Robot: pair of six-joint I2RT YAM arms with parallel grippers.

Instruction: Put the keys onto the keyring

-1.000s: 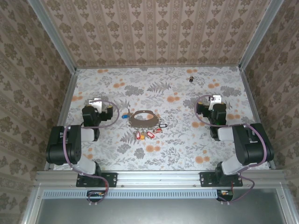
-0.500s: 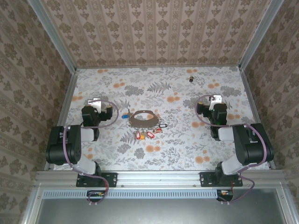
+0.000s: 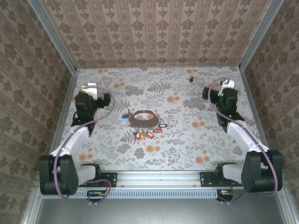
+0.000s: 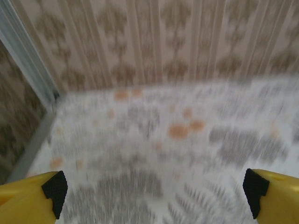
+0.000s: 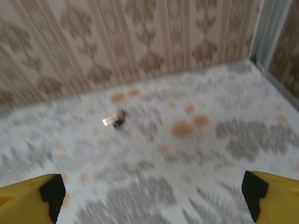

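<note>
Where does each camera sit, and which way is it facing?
Top external: above and behind the bases, looking down on the table; both arms, left gripper, right gripper and the keyring show.
Left wrist: on the left arm, facing the back wall and left corner post; its open yellow fingers frame the bottom.
Right wrist: facing the back-right corner; open fingers below, a stray dark key ahead.
Shared: top and right wrist both catch that key.

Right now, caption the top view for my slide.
Left claw and right claw open, keyring and coloured keys lying untouched between them.
</note>
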